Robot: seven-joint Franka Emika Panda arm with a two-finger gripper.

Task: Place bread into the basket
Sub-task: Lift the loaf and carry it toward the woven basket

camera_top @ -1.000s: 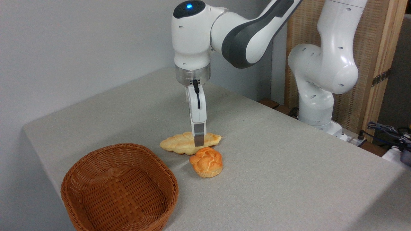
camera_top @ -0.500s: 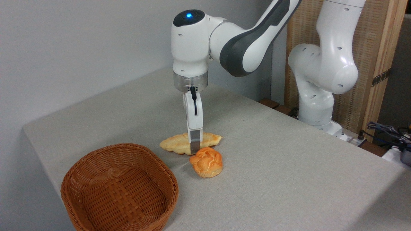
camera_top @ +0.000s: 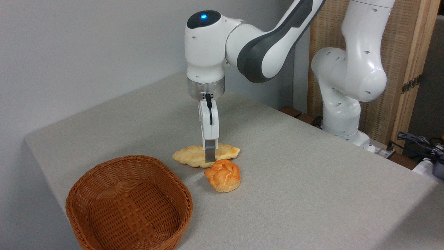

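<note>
Bread (camera_top: pixel 194 156), pale braided loaf, under the tool (camera_top: pixel 209 157).
Only 1 grey finger shows across its middle, so grip cannot be told; woven basket (camera_top: pixel 104 180) cut off below.

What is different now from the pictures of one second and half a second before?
The hand came lower onto the middle of the bread and shifted a little to the left, then stayed still. The bread still lies on the table; it may be gripped, but the fingers are seen edge-on and I cannot confirm it. The basket and the round bun stayed in place.
</note>
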